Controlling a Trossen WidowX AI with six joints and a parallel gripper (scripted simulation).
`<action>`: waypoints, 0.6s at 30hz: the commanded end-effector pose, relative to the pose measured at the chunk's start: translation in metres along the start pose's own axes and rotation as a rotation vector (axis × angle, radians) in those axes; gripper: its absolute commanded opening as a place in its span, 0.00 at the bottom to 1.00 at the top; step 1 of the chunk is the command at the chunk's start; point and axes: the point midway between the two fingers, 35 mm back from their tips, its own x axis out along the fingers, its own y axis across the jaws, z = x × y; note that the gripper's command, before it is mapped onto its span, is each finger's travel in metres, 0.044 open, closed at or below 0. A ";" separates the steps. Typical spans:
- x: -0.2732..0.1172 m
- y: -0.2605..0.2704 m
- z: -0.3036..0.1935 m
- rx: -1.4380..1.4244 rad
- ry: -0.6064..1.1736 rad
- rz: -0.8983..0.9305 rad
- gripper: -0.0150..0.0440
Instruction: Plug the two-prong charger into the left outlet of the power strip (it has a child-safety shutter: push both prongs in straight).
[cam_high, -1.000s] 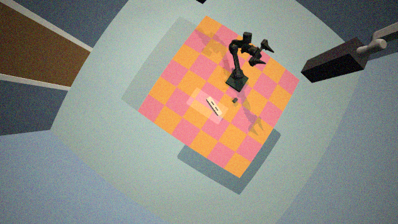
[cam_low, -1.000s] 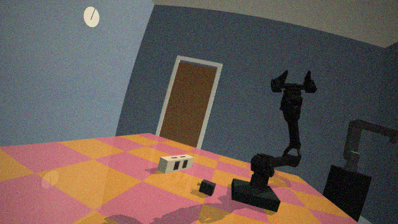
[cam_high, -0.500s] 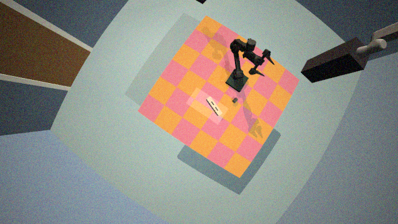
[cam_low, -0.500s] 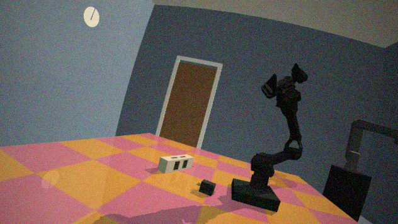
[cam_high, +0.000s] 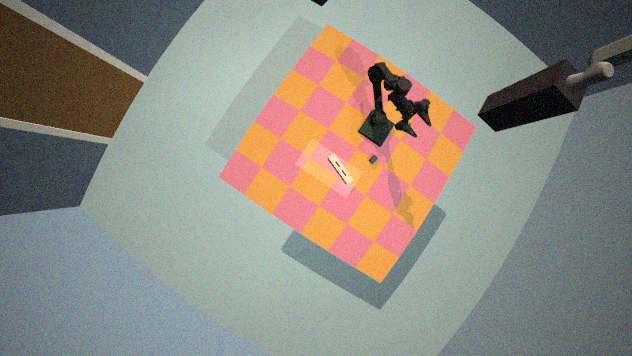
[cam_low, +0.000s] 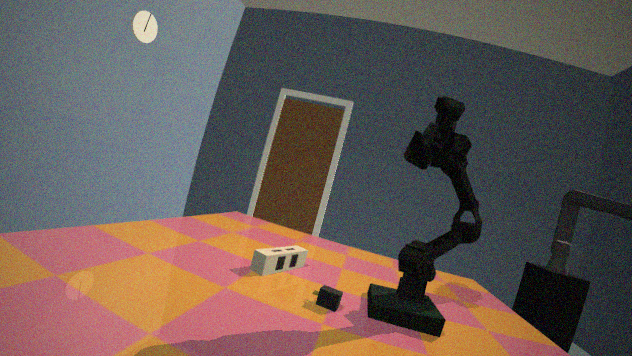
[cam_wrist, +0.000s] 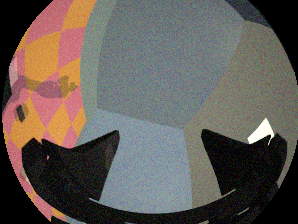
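The black charger (cam_high: 373, 159) (cam_low: 329, 298) (cam_wrist: 20, 113) lies on the checkered table top beside the arm's base. In the exterior view a small prong stub shows on its side towards the strip. The white power strip (cam_high: 340, 168) (cam_low: 269, 265) lies farther out from the base, apart from the charger, with two dark slots on top and two dark panels on the side. Nothing is plugged into it. My gripper (cam_high: 423, 130) (cam_low: 433, 127) (cam_wrist: 161, 135) is open and empty, high above the table and off to one side of the charger. The wrist view looks mostly at walls and ceiling.
The checkered table top (cam_high: 378, 262) (cam_low: 115, 300) carries the arm's dark square base (cam_high: 375, 131) (cam_low: 405, 312). A black box with a pipe-like arm (cam_high: 530, 107) (cam_low: 552, 302) stands beyond the table's edge. The arm's shadow falls across the table near the charger.
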 end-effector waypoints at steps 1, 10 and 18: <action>0.013 0.019 -0.005 0.102 0.007 0.074 1.00; 0.034 0.051 -0.012 0.357 0.039 0.208 1.00; 0.049 0.082 -0.017 0.597 0.091 0.326 1.00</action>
